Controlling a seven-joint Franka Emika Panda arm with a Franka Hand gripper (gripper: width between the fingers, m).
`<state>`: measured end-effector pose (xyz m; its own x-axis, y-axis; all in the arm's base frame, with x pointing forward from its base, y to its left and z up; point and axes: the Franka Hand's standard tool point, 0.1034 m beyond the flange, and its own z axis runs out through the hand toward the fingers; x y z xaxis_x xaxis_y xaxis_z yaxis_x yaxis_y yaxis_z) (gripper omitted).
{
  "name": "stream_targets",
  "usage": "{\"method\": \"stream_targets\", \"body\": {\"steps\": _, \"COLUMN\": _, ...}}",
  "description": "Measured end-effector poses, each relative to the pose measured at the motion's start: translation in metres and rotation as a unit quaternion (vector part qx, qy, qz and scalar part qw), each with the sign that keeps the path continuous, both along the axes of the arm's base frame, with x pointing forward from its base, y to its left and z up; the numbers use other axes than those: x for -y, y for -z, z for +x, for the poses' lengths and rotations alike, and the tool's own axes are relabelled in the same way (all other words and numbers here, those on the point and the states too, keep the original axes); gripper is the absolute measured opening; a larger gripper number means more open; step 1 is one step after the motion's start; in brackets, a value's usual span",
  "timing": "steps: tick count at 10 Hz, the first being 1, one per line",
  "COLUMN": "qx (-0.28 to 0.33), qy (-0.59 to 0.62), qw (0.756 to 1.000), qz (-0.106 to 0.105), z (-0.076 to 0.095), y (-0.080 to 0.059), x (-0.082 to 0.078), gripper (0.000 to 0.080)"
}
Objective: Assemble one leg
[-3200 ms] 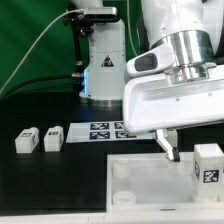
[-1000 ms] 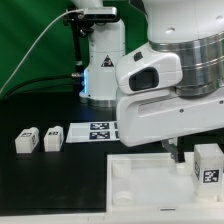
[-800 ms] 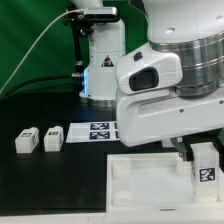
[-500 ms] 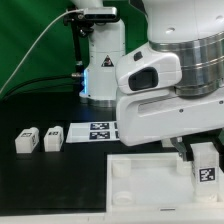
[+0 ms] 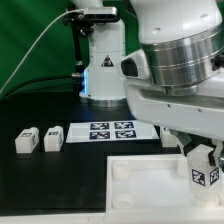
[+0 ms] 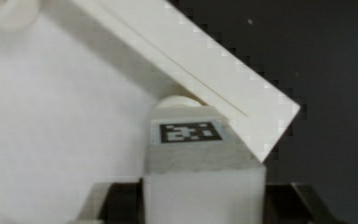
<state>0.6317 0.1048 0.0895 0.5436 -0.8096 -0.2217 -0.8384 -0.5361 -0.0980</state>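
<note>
Two dark fingers (image 6: 119, 208) of my gripper (image 5: 204, 158) are clamped on the leg (image 5: 205, 168), one on each side, and I hold it upright at about 4 o'clock in the exterior view, at the tray's (image 5: 150, 178) corner on that view's right. From the wrist, its tag faces the camera beside the tray's raised wall; whether its end touches the tray I cannot tell. Out at 9 o'clock two like blocks (image 5: 25, 140) (image 5: 52, 138) lie side by side on the table, with the marker board (image 5: 110, 130) just beside them toward the centre.
</note>
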Motion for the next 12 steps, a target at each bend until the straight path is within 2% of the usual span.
{"method": "stream_targets", "body": {"steps": 2, "qx": -0.025, "qy": 0.114, "qw": 0.993, "qz": -0.006, "z": -0.001, "y": 0.0, "x": -0.005, "gripper": 0.0291}}
{"method": "stream_targets", "body": {"steps": 5, "qx": -0.057, "qy": 0.246, "qw": 0.967, "qz": -0.015, "z": -0.003, "y": 0.001, "x": -0.013, "gripper": 0.0292}}
{"method": "stream_targets", "body": {"steps": 6, "qx": -0.054, "qy": 0.232, "qw": 0.971, "qz": -0.014, "z": -0.003, "y": 0.001, "x": -0.013, "gripper": 0.0405}}
{"method": "stream_targets", "body": {"steps": 7, "qx": -0.051, "qy": 0.218, "qw": 0.974, "qz": -0.014, "z": -0.003, "y": 0.002, "x": -0.013, "gripper": 0.0405}}
{"method": "stream_targets", "body": {"steps": 8, "qx": -0.045, "qy": 0.187, "qw": 0.981, "qz": -0.016, "z": -0.004, "y": 0.002, "x": -0.015, "gripper": 0.0541}}
{"method": "stream_targets", "body": {"steps": 9, "qx": -0.029, "qy": 0.092, "qw": 0.995, "qz": -0.018, "z": -0.007, "y": 0.003, "x": -0.016, "gripper": 0.0631}}
{"method": "stream_targets", "body": {"steps": 10, "qx": -0.014, "qy": 0.01, "qw": 1.0, "qz": -0.02, "z": -0.008, "y": 0.003, "x": -0.015, "gripper": 0.0631}}
{"method": "stream_targets", "body": {"steps": 11, "qx": -0.009, "qy": -0.01, "qw": 1.0, "qz": -0.019, "z": -0.008, "y": 0.003, "x": -0.014, "gripper": 0.0644}}
{"method": "stream_targets", "body": {"steps": 12, "qx": 0.007, "qy": -0.08, "qw": 0.997, "qz": -0.015, "z": -0.008, "y": 0.004, "x": -0.014, "gripper": 0.0649}}
